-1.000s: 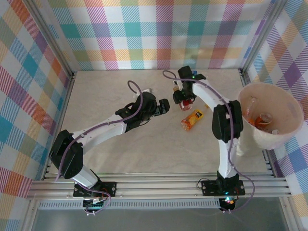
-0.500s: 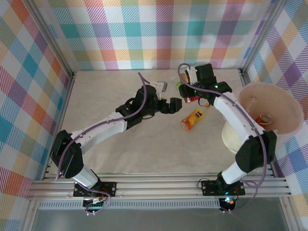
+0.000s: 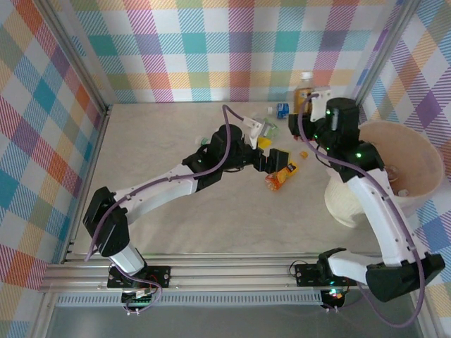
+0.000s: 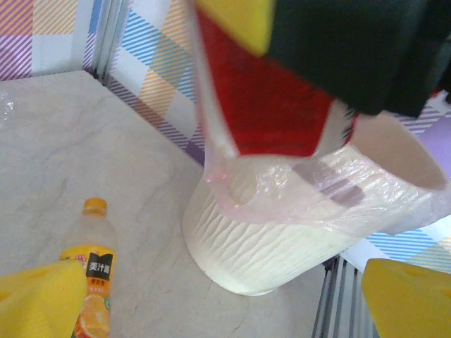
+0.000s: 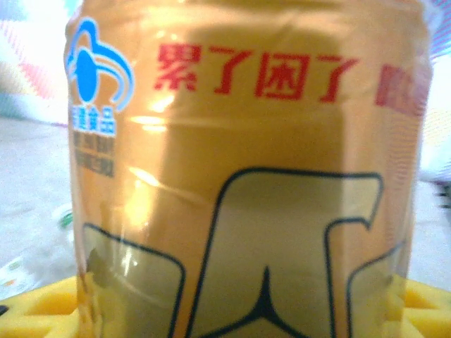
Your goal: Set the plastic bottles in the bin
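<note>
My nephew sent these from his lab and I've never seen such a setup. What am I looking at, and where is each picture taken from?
These are two robot arms bolted at the near edge of a table. The wide picture looks down from above and behind them; the other two come from a camera on each wrist. The left gripper is open and empty, with an orange bottle lying on the table near it. The right gripper is closed on a gold-labelled bottle, which its own camera sees very close. The cream bin at the right is where the bottles go.
</note>
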`<state>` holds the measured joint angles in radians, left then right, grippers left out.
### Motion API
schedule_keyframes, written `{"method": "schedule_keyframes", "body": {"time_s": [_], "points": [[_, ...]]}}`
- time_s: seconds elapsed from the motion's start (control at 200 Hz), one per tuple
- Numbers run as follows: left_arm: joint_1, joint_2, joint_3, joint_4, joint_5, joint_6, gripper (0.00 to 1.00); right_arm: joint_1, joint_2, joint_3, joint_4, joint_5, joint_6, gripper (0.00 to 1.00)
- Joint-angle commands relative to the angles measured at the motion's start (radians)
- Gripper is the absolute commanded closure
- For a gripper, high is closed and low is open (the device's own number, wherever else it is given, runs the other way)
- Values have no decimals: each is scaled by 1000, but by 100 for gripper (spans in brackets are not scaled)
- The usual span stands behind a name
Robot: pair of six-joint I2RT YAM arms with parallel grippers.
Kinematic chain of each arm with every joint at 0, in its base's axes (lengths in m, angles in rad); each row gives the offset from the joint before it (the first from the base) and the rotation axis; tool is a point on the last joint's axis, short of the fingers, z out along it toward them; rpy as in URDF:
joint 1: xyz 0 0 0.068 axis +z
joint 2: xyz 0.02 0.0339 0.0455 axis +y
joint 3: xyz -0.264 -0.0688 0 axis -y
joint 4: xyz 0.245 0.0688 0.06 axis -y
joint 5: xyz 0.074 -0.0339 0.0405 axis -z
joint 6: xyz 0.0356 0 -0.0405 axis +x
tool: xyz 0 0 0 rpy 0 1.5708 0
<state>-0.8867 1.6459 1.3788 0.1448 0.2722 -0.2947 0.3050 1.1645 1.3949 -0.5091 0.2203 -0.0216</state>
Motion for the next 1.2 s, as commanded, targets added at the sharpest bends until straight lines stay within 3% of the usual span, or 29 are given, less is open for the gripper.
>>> {"method": "schedule_keyframes", "body": {"time_s": [0.0, 0.15, 0.355, 0.595, 0.96, 1.195], "points": [[-8, 17, 34, 64, 7, -11, 0, -51, -31, 25, -9, 206, -69, 44], [-9, 21, 14, 70, -74, -49, 0, -217, -81, 33, -59, 231, -69, 44], [-10, 48, 38, 32, -170, -97, 0, -361, -120, 9, -138, 387, -101, 45], [-9, 49, 57, -36, -250, -121, 0, -532, -163, -78, -79, 469, -146, 43], [-9, 31, 50, -62, -319, -193, 0, -772, -161, -140, -52, 392, -88, 38], [-9, 74, 102, -94, -314, -215, 0, -833, -166, -175, -53, 331, -41, 37]]}}
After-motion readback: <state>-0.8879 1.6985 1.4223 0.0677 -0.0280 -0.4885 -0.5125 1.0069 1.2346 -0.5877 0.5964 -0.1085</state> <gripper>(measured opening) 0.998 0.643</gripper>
